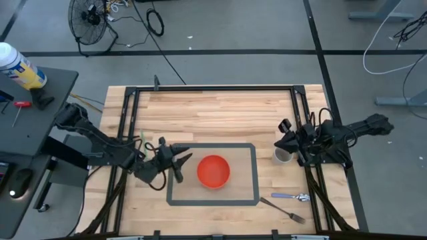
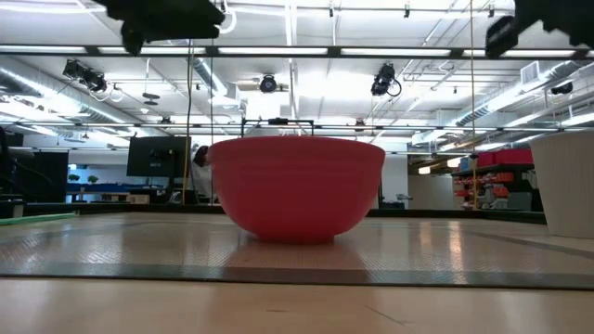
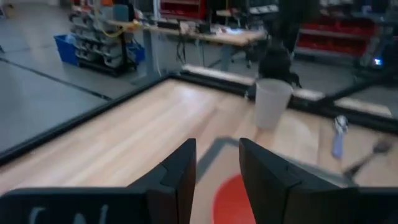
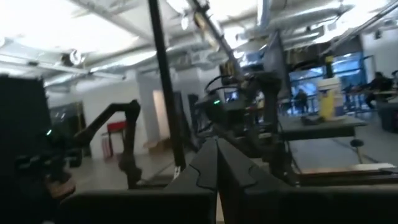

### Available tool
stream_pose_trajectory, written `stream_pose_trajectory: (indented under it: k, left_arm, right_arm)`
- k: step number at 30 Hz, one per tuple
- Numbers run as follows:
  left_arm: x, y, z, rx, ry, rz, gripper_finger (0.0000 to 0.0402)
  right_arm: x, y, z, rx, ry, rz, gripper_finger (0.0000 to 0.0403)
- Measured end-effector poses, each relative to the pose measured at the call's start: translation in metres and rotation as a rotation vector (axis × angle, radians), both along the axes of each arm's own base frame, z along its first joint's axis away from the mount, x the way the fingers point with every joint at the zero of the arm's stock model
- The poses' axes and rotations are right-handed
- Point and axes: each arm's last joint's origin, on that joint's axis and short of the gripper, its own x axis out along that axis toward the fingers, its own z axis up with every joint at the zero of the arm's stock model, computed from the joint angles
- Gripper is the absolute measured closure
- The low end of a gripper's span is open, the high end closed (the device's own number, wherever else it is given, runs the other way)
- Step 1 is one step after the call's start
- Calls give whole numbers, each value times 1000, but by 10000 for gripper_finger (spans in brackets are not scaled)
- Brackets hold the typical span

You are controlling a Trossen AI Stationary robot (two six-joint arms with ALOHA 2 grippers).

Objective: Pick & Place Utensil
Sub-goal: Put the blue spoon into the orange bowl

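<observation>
A red bowl (image 1: 213,171) (image 2: 297,186) (image 3: 231,204) stands upright inside a dark taped rectangle (image 1: 255,175). A blue-handled spoon (image 1: 291,196) (image 3: 337,138) and a fork (image 1: 287,211) (image 3: 368,155) lie flat on the table's near right part. A white cup (image 1: 283,156) (image 2: 566,181) (image 3: 272,103) stands near the right edge. My left gripper (image 1: 179,162) (image 3: 217,167) is open and empty, hovering just left of the bowl and pointing at it. My right gripper (image 1: 285,141) (image 4: 216,163) is shut and empty, raised over the table just beyond the cup.
A black frame (image 1: 213,89) runs along the wooden table's far edge and sides. Bare wood lies between the bowl and the far edge. A side table with a white tub (image 1: 20,67) stands off the left edge. Shelves and benches fill the room beyond.
</observation>
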Motion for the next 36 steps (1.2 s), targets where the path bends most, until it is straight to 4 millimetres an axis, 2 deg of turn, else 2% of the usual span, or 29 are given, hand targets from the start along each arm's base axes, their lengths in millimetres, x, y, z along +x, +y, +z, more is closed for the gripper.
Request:
stream_pose_trajectory:
  k: [5,10,21,25,30,34,36]
  left_arm:
    - [7,10,2,-23,-20,11,275]
    - [11,17,2,-29,-20,31,275]
    - [15,27,2,-56,-37,76,275]
    - [15,28,2,-57,-36,77,275]
    - [16,28,2,-61,-34,64,275]
    - [16,28,2,-60,-33,64,275]
    - [16,28,2,-60,-33,64,275]
  right_arm:
    - [15,15,23,-56,90,75,400]
    - [32,36,32,-109,251,114,400]
    - [52,104,53,-180,499,223,398]
    - [51,129,50,-142,666,260,397]
    - [41,163,46,13,838,393,397]
    - [25,185,34,167,1024,457,397]
    - [17,190,22,239,1173,411,397]
